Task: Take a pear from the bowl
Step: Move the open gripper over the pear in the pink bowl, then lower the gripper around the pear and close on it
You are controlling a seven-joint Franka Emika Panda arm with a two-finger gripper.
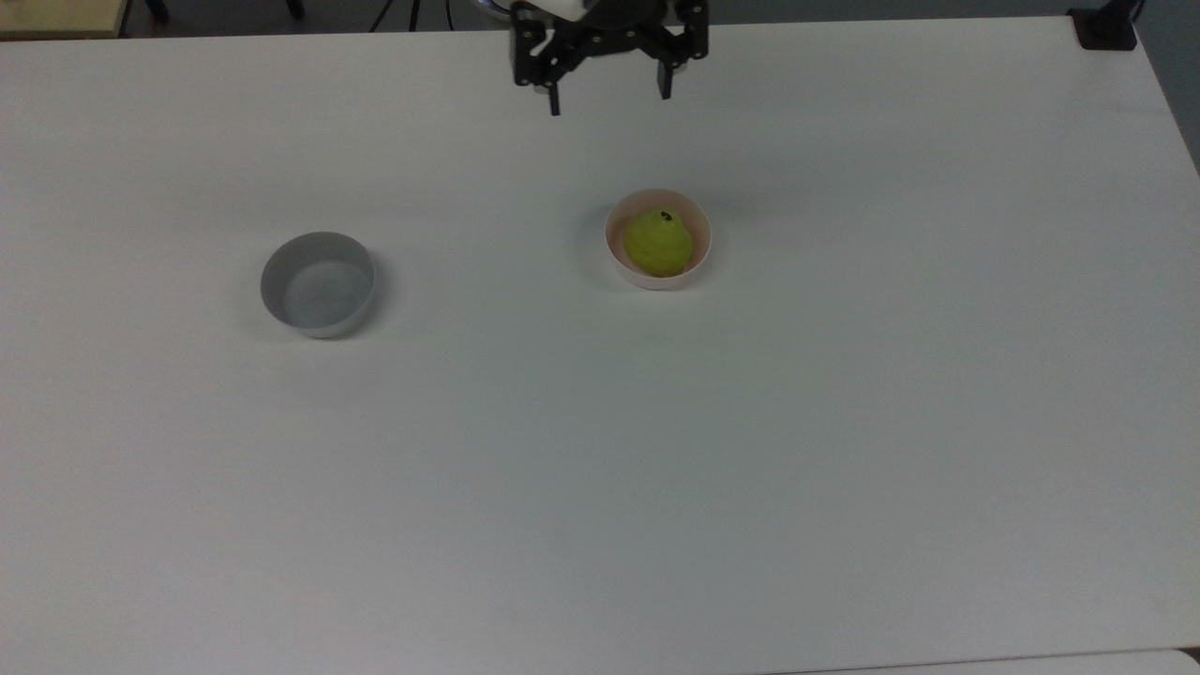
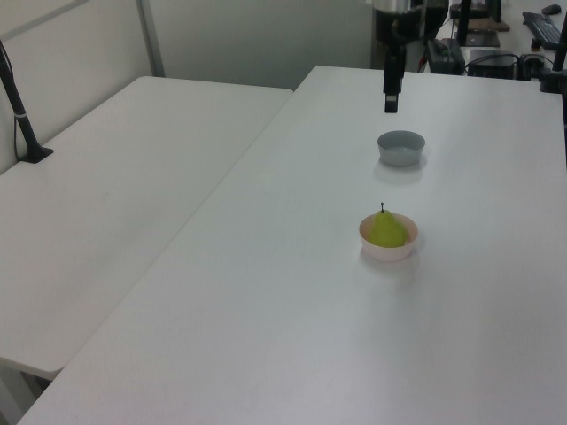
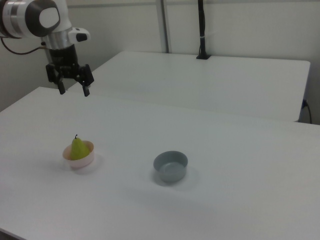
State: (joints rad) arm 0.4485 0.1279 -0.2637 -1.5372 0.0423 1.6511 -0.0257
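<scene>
A yellow-green pear (image 1: 659,242) (image 2: 386,228) (image 3: 77,148) stands upright in the pale pink bowl (image 1: 616,258) (image 2: 388,251) (image 3: 80,161) near the middle of the white table. My gripper (image 1: 609,101) (image 3: 74,91) hangs open and empty well above the table, toward the top view's upper edge from the bowl and slightly to its left. In the left view the gripper (image 2: 391,99) shows edge-on as a black finger above the grey bowl.
An empty grey bowl (image 1: 318,284) (image 2: 400,147) (image 3: 170,166) sits on the table toward the top view's left. A second white table (image 2: 115,204) adjoins in the left view, and a black post (image 3: 201,30) stands on the far table in the right view.
</scene>
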